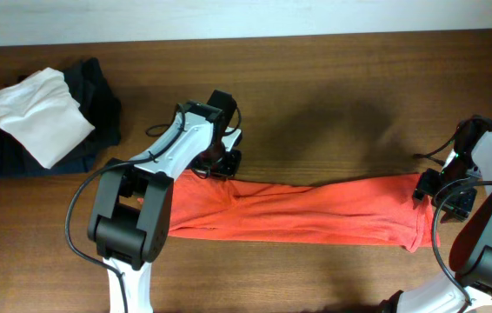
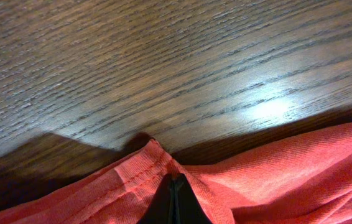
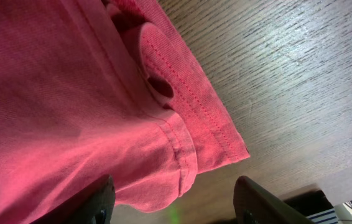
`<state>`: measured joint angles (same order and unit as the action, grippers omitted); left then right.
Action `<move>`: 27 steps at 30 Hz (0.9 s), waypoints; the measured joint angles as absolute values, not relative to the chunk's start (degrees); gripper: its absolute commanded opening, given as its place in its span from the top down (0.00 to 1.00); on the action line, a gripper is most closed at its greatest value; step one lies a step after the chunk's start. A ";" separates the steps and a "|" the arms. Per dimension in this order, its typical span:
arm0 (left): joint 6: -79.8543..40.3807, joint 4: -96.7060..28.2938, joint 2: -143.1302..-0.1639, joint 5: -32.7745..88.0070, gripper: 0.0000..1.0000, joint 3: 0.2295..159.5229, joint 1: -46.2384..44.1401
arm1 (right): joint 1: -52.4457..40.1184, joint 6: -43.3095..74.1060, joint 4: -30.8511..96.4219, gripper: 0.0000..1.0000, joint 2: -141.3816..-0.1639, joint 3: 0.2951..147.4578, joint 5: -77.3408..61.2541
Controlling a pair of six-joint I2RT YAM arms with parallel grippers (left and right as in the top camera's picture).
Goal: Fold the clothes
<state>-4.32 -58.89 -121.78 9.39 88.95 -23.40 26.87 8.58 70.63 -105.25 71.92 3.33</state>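
The orange-red T-shirt (image 1: 298, 213) lies stretched in a long band across the front of the wooden table. My left gripper (image 1: 217, 163) is at its upper left corner, shut on the shirt's hemmed edge (image 2: 145, 168); the fingertips (image 2: 175, 190) pinch the cloth, which peaks up slightly. My right gripper (image 1: 437, 193) is at the shirt's right end. In the right wrist view its fingers (image 3: 173, 202) are wide open, with the stitched hem (image 3: 182, 134) lying between and above them. No lettering shows.
A folded white garment (image 1: 37, 116) rests on dark folded garments (image 1: 98, 100) at the back left of the table (image 1: 333, 96). Cables run by the right arm's base (image 1: 489, 130).
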 measured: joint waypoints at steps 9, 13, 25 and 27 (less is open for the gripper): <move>-4.32 -58.46 -121.75 4.01 0.71 88.92 -23.40 | 26.85 8.58 70.61 0.35 -105.25 71.92 3.33; -4.16 -58.19 -121.75 4.01 0.99 88.71 -23.40 | 26.85 8.56 70.61 0.35 -105.25 71.90 3.33; -4.32 -71.18 -119.44 5.82 1.00 100.22 -23.99 | 26.85 8.56 70.37 0.35 -105.25 71.85 3.31; -4.56 -73.91 -118.43 5.08 0.95 100.38 -25.36 | 26.85 8.54 70.39 0.35 -105.25 71.85 3.33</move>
<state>-4.56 -73.91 -118.43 5.08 100.38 -25.36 26.85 8.54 70.39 -105.25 71.85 3.33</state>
